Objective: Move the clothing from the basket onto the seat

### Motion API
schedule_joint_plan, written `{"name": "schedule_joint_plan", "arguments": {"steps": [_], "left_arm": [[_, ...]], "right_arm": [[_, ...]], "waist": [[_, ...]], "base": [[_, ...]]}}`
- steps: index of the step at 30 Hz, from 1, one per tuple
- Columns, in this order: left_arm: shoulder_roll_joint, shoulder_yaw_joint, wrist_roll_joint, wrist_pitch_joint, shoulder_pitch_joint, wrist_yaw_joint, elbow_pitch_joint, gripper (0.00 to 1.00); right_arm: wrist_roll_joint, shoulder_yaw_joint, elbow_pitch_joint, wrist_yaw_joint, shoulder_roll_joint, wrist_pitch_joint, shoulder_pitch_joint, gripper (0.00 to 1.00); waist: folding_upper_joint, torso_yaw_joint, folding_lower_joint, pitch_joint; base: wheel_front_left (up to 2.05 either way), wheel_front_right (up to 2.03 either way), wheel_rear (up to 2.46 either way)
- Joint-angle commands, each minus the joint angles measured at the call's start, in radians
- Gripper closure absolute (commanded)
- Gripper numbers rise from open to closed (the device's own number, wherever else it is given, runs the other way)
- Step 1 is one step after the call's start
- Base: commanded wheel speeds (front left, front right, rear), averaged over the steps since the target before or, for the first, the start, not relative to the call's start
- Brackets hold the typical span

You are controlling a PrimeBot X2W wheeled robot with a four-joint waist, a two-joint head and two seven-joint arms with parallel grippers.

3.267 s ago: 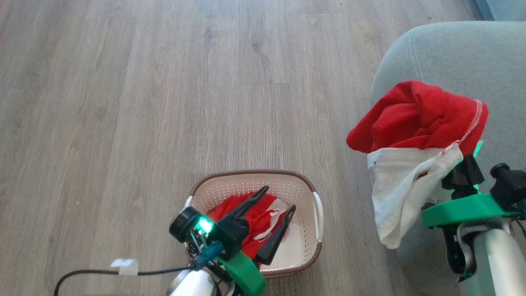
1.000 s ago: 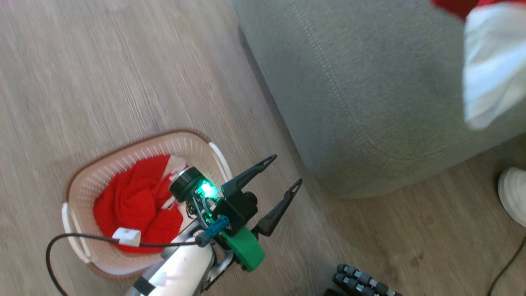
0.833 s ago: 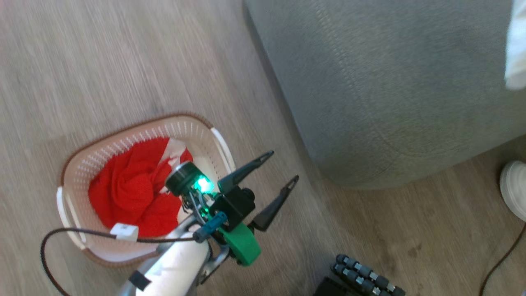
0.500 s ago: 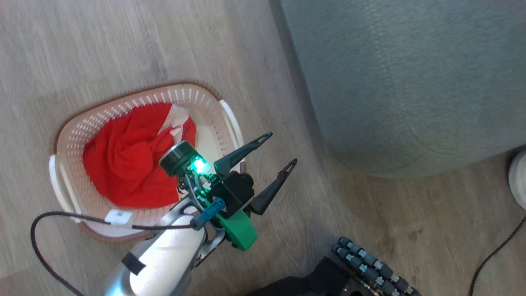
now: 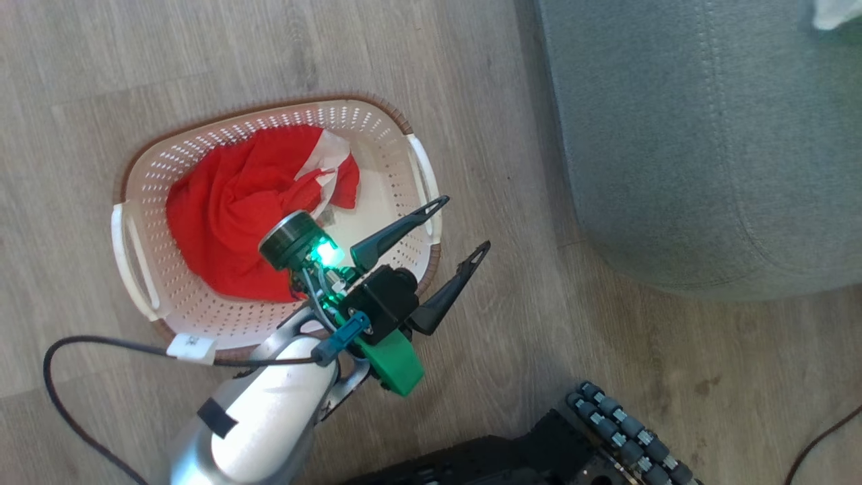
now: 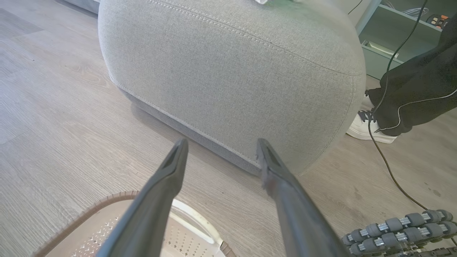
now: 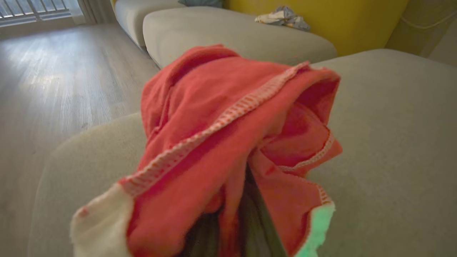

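Red garment lies in basket on floor, left of seat. Left gripper, fingers spread, hovers above basket's right rim. Second garment drapes right gripper over seat; gripper is shut, pinching it. Person's shoe flanks seat.

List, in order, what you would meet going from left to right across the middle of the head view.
basket → red clothing lying in it → left claw, open → seat
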Motion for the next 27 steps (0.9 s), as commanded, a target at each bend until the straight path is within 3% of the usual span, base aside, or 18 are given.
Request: {"name": "schedule_joint_plan", "arguments": {"steps": [1, 5, 12, 13, 14, 15, 27], "left_arm": [[-0.005, 0.028, 0.007, -0.005, 0.001, 0.000, -0.034, 0.00], [-0.010, 0.035, 0.009, -0.005, -0.001, 0.000, -0.032, 0.00], [-0.019, 0.033, 0.011, -0.005, 0.000, -0.001, -0.029, 0.00], [-0.021, 0.032, 0.010, -0.005, -0.001, -0.001, -0.029, 0.00], [-0.023, 0.033, 0.009, -0.005, 0.000, -0.001, -0.029, 0.00], [-0.026, 0.032, 0.008, -0.005, 0.000, -0.001, -0.028, 0.00], [-0.072, 0.054, -0.018, -0.005, 0.045, -0.001, -0.019, 0.00]], "right_arm": [[0.003, 0.009, -0.002, 0.000, -0.043, 0.015, -0.011, 1.00], [0.003, 0.049, 0.099, 0.000, -0.047, 0.053, -0.040, 1.00], [0.022, 0.100, 0.164, 0.000, -0.052, 0.031, -0.052, 1.00], [0.021, 0.102, 0.173, 0.000, -0.059, 0.025, -0.053, 0.89], [0.019, 0.104, 0.180, 0.000, -0.065, 0.016, -0.054, 0.56], [0.018, 0.105, 0.187, 0.000, -0.068, 0.010, -0.056, 0.00], [-0.029, 0.184, 0.204, 0.000, -0.092, -0.031, 0.028, 0.00]], "waist": [[0.0001, 0.004, -0.0001, 0.003], [0.0001, 0.013, -0.0001, 0.007], [0.0001, 0.014, -0.0001, -0.014], [0.0001, 0.014, -0.0001, -0.019], [0.0001, 0.014, -0.0001, -0.025], [0.0001, 0.014, -0.0001, -0.031], [0.0001, 0.016, -0.0001, -0.215]], "base": [[0.00, 0.00, 0.00], [0.00, 0.00, 0.00], [0.00, 0.00, 0.00], [0.00, 0.00, 0.00], [0.00, 0.00, 0.00], [0.00, 0.00, 0.00], [0.00, 0.00, 0.00]]}}
